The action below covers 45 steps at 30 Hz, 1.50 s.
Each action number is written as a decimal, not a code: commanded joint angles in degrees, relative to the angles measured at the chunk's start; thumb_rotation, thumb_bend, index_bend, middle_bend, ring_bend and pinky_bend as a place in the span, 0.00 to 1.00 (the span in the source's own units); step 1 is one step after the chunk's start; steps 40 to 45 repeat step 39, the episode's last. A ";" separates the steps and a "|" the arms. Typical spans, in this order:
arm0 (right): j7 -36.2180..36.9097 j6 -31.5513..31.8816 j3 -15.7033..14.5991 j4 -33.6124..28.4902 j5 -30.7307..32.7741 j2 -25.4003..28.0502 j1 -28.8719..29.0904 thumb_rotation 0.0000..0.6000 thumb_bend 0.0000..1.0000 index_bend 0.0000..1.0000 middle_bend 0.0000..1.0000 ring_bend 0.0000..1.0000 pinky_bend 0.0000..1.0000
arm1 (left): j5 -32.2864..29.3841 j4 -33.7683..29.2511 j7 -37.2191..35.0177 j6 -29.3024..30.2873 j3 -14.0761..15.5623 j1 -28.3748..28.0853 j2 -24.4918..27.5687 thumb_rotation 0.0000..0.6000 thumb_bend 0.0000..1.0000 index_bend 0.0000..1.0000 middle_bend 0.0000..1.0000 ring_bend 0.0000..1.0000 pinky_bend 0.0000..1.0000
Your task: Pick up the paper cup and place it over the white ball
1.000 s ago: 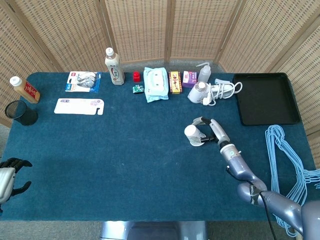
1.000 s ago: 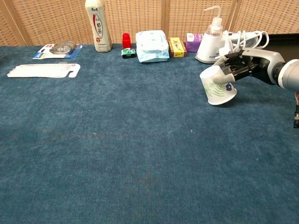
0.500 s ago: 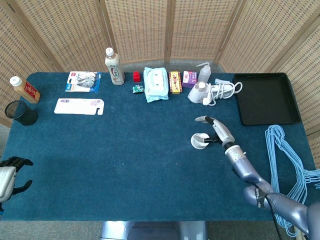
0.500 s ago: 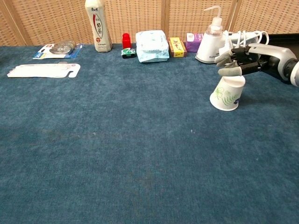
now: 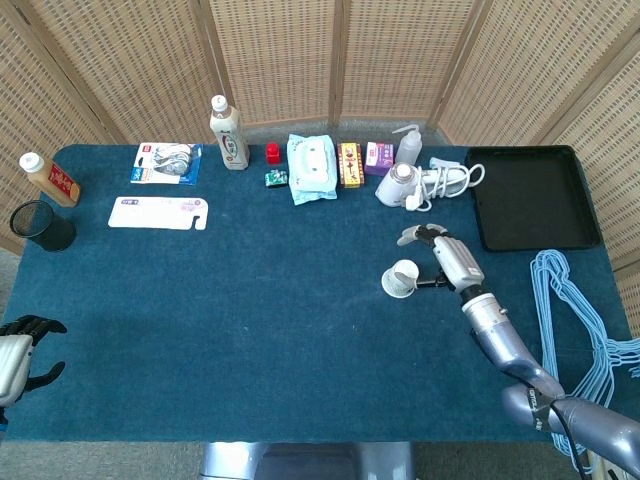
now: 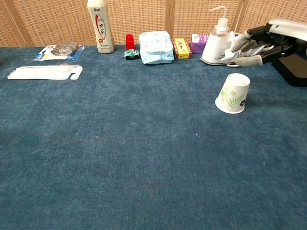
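The paper cup (image 5: 400, 278) (image 6: 233, 93), white with a green leaf print, stands mouth down on the blue cloth right of centre. No white ball shows in either view. My right hand (image 5: 445, 255) (image 6: 259, 45) hovers just right of the cup and above it, fingers apart, holding nothing and not touching it. At the table's near left corner my left hand (image 5: 18, 350) hovers with its fingers apart and nothing in it; the chest view does not show it.
A black tray (image 5: 530, 195) lies at the back right, with blue hangers (image 5: 575, 320) off the right edge. Along the far edge stand a bottle (image 5: 229, 133), a wipes pack (image 5: 311, 168), small boxes and a white hair dryer (image 5: 405, 185). A black mesh cup (image 5: 40, 225) sits far left.
My right hand turned the cup mouth down onto the cloth, let go of it, then lifted away up and to the right. The left hand has not moved.
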 commanded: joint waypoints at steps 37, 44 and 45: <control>-39.66 30.00 -10.50 -27.08 2.09 10.69 -23.89 0.68 0.28 0.41 0.34 0.31 0.21 | 3.70 5.52 0.33 8.49 0.44 4.69 -5.89 0.95 0.23 0.37 0.38 0.25 0.28; -39.61 29.92 -10.38 -27.06 2.05 10.77 -24.12 0.68 0.28 0.41 0.34 0.31 0.21 | 3.58 5.18 0.60 8.09 0.42 4.57 -5.75 0.94 0.23 0.37 0.38 0.25 0.28; -39.61 29.92 -10.38 -27.06 2.05 10.77 -24.12 0.68 0.28 0.41 0.34 0.31 0.21 | 3.58 5.18 0.60 8.09 0.42 4.57 -5.75 0.94 0.23 0.37 0.38 0.25 0.28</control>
